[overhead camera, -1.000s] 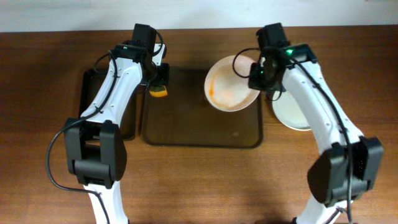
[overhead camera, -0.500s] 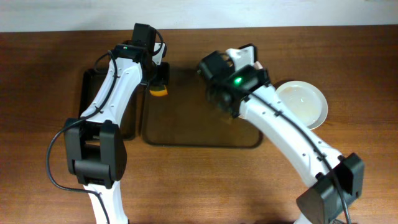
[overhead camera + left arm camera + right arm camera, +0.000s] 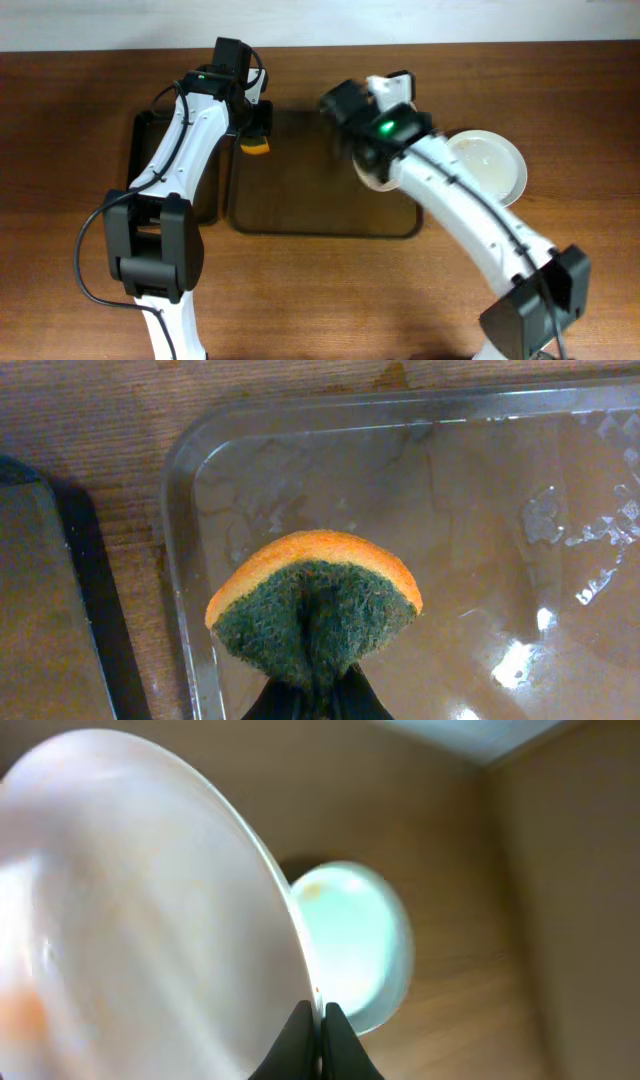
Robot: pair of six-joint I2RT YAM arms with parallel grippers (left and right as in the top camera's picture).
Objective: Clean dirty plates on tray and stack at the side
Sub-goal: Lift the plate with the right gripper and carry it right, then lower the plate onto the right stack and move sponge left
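My left gripper [image 3: 315, 698] is shut on an orange sponge with a green scouring face [image 3: 315, 610]. It holds the sponge over the far left corner of the clear brown tray [image 3: 470, 490]; the sponge also shows in the overhead view [image 3: 256, 146]. My right gripper [image 3: 320, 1023] is shut on the rim of a white plate [image 3: 130, 920] with a faint orange smear, tilted on edge. In the overhead view my right arm hides most of this plate above the tray [image 3: 310, 205]. A second white plate [image 3: 492, 166] lies on the table right of the tray.
A black tray [image 3: 143, 135] lies left of the clear tray, partly under my left arm, and its edge shows in the left wrist view [image 3: 95, 610]. The lying plate shows in the right wrist view [image 3: 360, 945] beyond the held plate. Wooden table [image 3: 60, 200] all round.
My right arm has swung left from above the side plate to over the tray, turning the held plate on edge. The side plate is now uncovered. The left arm has not moved.
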